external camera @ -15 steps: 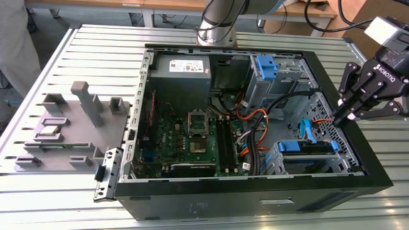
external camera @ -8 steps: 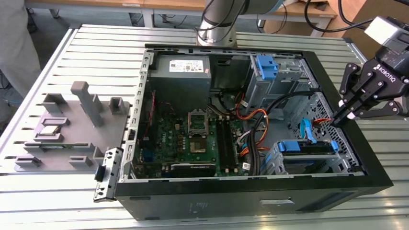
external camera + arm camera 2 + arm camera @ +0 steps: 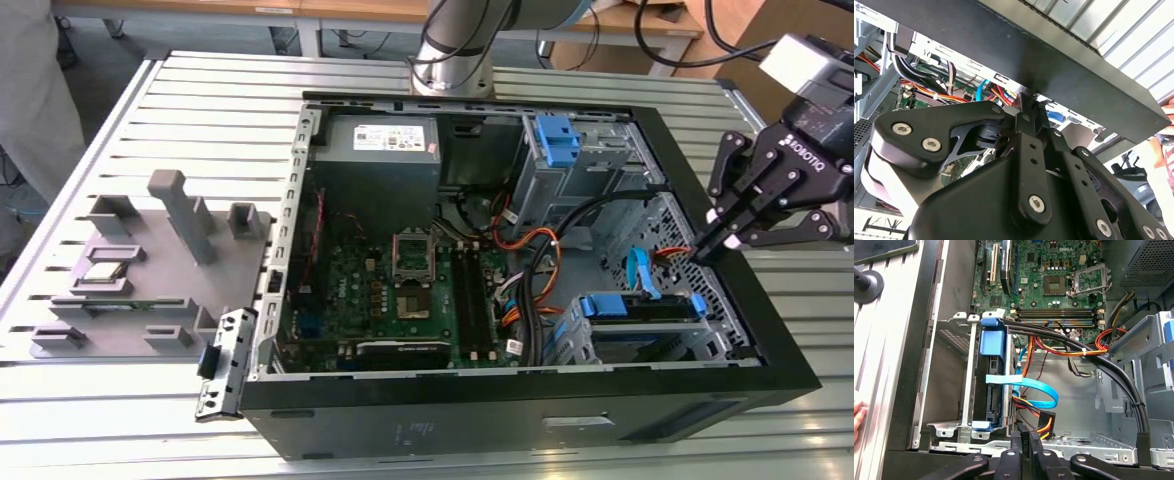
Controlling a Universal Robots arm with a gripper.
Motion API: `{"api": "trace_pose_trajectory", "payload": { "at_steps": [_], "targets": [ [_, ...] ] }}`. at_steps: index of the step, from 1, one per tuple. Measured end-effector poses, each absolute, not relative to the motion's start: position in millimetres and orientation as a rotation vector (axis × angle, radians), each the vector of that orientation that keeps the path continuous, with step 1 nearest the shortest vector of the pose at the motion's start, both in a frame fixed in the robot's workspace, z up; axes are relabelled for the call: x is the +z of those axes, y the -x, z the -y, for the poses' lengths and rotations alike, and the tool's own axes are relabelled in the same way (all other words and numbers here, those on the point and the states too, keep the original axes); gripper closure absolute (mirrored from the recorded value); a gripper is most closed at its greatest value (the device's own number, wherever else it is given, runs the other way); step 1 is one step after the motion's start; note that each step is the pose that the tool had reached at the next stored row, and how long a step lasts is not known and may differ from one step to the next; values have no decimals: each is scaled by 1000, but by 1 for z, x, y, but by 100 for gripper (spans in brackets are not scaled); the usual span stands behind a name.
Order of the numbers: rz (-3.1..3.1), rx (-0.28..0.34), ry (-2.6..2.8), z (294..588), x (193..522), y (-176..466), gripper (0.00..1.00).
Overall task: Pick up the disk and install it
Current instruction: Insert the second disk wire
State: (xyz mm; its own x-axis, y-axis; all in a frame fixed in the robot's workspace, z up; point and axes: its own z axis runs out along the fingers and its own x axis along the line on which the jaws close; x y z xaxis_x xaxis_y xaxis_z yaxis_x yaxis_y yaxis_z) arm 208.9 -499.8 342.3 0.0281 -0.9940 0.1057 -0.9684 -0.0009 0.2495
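The disk (image 3: 638, 308), held in a blue plastic carrier, sits inside the lower drive cage of the open computer case (image 3: 534, 415), near the exterior view's right. In the first wrist view the disk (image 3: 994, 390) stands edge-on in the metal cage, with a flat blue cable (image 3: 1029, 385) crossing beside it. My gripper (image 3: 703, 250) hangs over the case's right wall, just beside and above the cage, apart from the disk. Its fingers (image 3: 1020, 436) are closed on what looks like the wall's edge, and in the second wrist view the gripper (image 3: 1026, 107) shows from behind.
A grey power supply (image 3: 378, 140) and a lone blue bracket (image 3: 554, 135) sit at the case's far end. Thick black cables (image 3: 1104, 365) and orange wires run past the cage. The motherboard (image 3: 400, 290) fills the middle. A grey fixture (image 3: 147, 260) lies left. A person's fingers (image 3: 857, 416) rest outside the case.
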Motion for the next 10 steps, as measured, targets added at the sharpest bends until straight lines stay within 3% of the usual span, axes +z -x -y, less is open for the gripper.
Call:
{"api": "trace_pose_trajectory", "payload": {
  "at_steps": [10],
  "targets": [
    [2033, -128, -2061, 500, 343, -192, 82]
  ]
}}
